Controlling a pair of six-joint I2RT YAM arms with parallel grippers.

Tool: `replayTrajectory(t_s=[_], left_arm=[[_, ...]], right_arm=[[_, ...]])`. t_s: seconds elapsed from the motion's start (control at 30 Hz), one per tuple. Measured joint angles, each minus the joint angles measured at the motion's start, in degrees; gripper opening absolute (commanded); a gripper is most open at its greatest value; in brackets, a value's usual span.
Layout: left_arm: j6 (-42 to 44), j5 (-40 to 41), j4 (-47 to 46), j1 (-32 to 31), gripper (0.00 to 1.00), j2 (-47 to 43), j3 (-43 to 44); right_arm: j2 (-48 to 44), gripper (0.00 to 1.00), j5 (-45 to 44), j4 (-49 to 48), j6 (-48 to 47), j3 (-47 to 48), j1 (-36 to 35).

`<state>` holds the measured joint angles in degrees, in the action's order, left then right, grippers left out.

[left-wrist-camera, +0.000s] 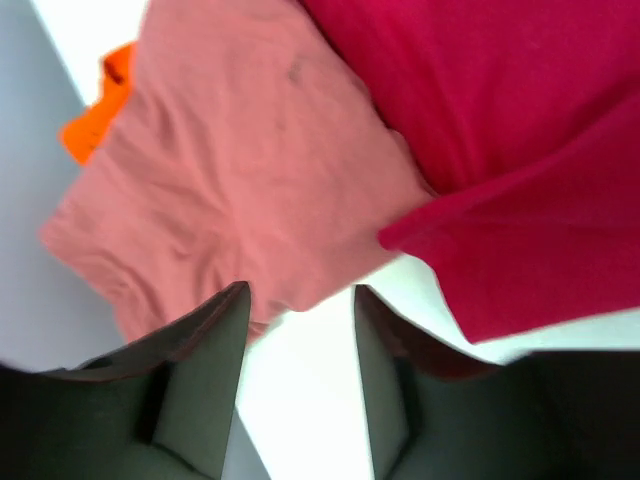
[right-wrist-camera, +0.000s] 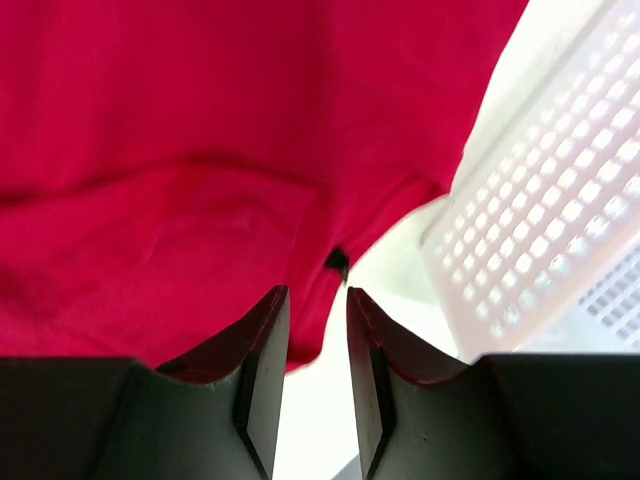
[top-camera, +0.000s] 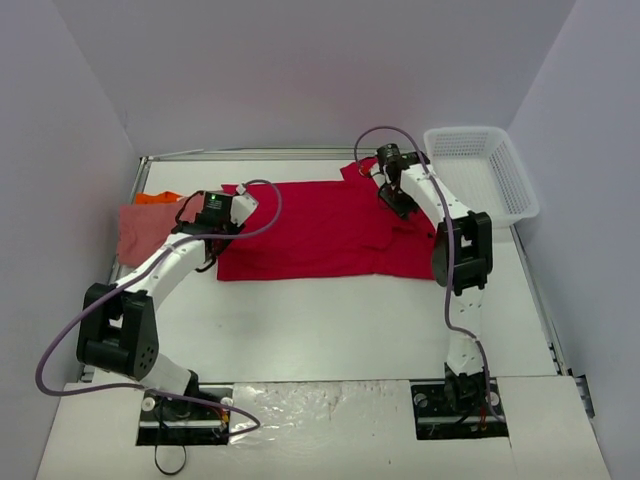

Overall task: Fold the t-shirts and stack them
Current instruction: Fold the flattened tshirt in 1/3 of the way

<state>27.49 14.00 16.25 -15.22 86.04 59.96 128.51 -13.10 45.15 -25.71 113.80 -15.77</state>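
Since the red t-shirt (top-camera: 320, 230) is spread flat across the middle of the bench (top-camera: 330, 320) in the top view, a fold looks like the step in hand. The left jaws are parked at the shirt's left edge and the right jaws over its far right corner, near the white basket (top-camera: 480, 170). The salmon pink t-shirt (top-camera: 145, 232) lies at the left with the orange t-shirt (top-camera: 158, 197) poking out behind it, so both are best left alone for now.

From the left wrist, the left jaws are seen apart with only bare bench between them. The pink hem sits just above one finger and the red hem is off to the right. Only the red edge should be pinched, so a shift toward it is probably needed first.

From the right wrist, the right jaws are seen slightly apart and nothing is clamped. Red cloth lies just ahead, with basket mesh to the right. One corner should be caught cleanly, both sides lifted together, and the cloth kept taut so no wrinkles get folded in.
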Motion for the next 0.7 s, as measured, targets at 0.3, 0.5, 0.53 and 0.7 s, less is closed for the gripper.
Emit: replayTrajectory(t_s=[0.3,0.5,0.53,0.7], left_arm=[[-0.79,-17.92,9.84,0.79,0.02,0.0,-1.55],[-0.68,-28.0,12.5,0.74,0.02,1.7,-2.14],[-0.68,-28.94,12.52,0.74,0.02,2.32,-2.14],[-0.61,-30.38,11.63,0.74,0.02,5.03,-2.47]], right_arm=[[-13.18,0.05,1.07,-2.25,1.75,-14.05,0.76],[-14.51,0.0,1.6,-4.17,3.32,-16.61,0.81],[-14.51,0.0,1.62,-4.26,3.45,-17.11,0.81],[-14.51,0.0,1.79,-4.7,3.98,-18.82,1.01]])
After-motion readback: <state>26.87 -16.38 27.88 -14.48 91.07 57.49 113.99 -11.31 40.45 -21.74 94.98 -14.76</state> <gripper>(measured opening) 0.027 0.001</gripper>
